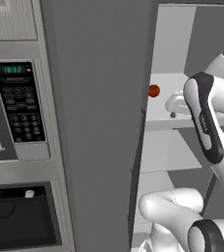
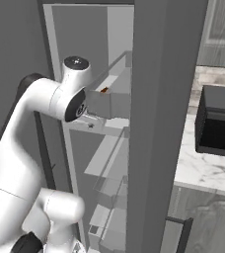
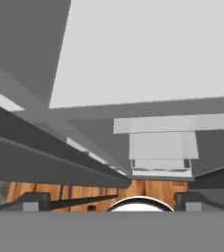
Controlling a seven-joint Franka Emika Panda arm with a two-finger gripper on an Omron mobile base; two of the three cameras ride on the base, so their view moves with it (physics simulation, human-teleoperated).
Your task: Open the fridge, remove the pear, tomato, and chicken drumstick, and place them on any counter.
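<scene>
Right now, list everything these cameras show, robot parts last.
fridge: one, dark grey, doors open, white shelves inside, centre of both base views
tomato: one, red, on a white fridge shelf just past the door edge
microwave: one, black panel with green clock, left of the fridge
oven: one, black, below the microwave
counter: one, white-grey marble, right of the fridge
black box: one, on the counter
gripper: one, dark fingertips, open, empty
arm: one, white, reaching into the fridge
</scene>
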